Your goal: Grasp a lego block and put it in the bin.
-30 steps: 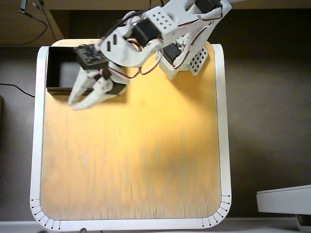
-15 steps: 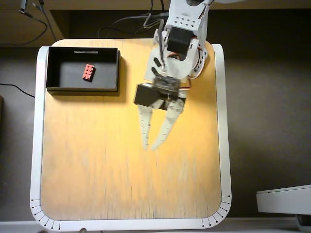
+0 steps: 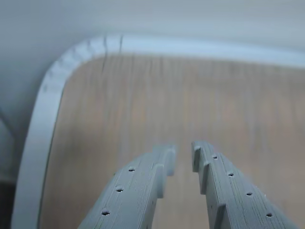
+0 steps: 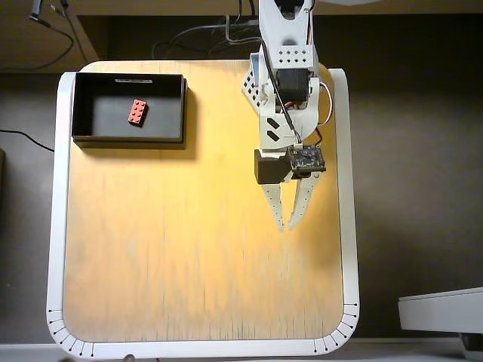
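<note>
In the overhead view the red lego block [image 4: 137, 111] lies on the dark floor of the black bin [image 4: 129, 139], at the table's back left corner. My gripper [image 4: 286, 225] hovers far to the right of the bin, over bare wood near the right rim, pointing toward the front edge. Its white fingers [image 4: 276, 204] stand a narrow gap apart and hold nothing. The wrist view shows my gripper [image 3: 184, 156] from behind with the same slim gap, over blurred wood. Neither block nor bin appears in that view.
The wooden tabletop [image 4: 189, 264] has a raised white rim [image 4: 352, 226], whose rounded corner [image 3: 52, 81] shows in the wrist view. The arm's base [image 4: 285, 45] stands at the back edge. Cables [image 4: 53, 30] run behind the table, and a white object [image 4: 441, 309] sits off its front right corner.
My arm has swung from over the bin rightward across the table to near the right rim. The block has been let go and lies in the bin. The fingers are as close together as before.
</note>
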Motion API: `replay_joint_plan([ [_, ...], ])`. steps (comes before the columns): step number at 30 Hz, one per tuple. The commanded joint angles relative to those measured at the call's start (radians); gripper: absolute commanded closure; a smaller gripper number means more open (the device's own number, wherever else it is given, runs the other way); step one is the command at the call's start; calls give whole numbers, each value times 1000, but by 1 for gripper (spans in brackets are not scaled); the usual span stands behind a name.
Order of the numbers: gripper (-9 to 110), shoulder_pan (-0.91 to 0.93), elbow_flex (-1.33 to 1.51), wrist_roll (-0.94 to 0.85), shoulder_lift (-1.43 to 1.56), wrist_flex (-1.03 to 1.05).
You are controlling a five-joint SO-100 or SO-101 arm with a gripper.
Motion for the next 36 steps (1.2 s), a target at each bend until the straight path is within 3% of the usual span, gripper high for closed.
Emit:
replay_joint_plan([
  [1,101,-21,69,-3,98,-38],
  [13,101,-63,377,-55,275,-37],
  [26,101,-75,380,-114,275,453],
  [36,101,-80,380,-232,275,575],
])
